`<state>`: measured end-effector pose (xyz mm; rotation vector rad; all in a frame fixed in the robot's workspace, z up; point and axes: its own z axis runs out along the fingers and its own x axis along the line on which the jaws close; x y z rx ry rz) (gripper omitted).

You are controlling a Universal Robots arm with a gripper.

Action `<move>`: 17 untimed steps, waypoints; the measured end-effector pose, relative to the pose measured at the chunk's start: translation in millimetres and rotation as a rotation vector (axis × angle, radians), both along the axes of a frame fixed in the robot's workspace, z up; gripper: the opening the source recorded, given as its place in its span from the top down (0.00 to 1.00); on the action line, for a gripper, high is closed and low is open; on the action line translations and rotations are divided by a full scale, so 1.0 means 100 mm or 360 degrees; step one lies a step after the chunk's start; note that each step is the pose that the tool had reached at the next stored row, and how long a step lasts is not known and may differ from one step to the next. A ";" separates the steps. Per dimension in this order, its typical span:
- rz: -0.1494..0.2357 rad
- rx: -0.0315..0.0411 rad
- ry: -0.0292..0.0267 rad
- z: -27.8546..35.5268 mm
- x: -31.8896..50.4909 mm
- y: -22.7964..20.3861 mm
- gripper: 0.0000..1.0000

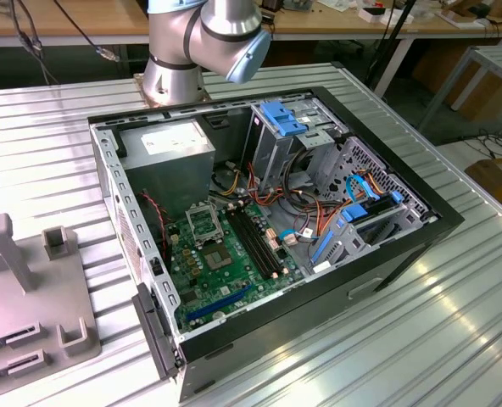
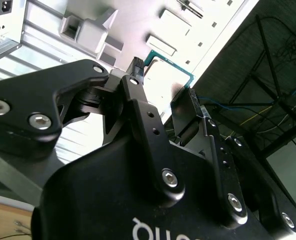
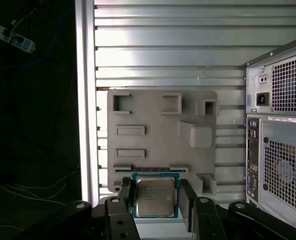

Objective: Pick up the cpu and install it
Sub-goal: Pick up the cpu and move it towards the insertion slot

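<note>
The CPU (image 3: 154, 197) was recorded between the two fingers of the gripper (image 3: 156, 192), which were drawn in to a narrow span against two opposite side edges of the package. In the second wrist view the green substrate edge was seen meeting the fingertips (image 2: 134, 82) on either side, so the part was judged to be clamped rather than merely straddled. It was held with the metal heat-spreader face toward the first wrist camera, over the near edge of the grey fixture tray (image 3: 158, 120) and apparently clear of it. The tray lay on the slatted metal bench (image 3: 163, 45), near the open computer case (image 1: 404, 246). Inside the case the CPU socket (image 1: 202, 225) was noted on the motherboard (image 1: 225, 271), well apart from the tray; whether its retention frame stood open could not be told. The chip was assessed as light, thin and rigid, with a smooth lid likely to slip under a loose hold. The contact face was considered fragile. A hold by the side edges only, as seen here, with modest clamping force and the package kept level, was judged appropriate.
</note>
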<state>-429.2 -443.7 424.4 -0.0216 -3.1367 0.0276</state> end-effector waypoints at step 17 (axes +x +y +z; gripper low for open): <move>0.0000 0.0000 -0.00001 0.000 0.053 0.000 0.53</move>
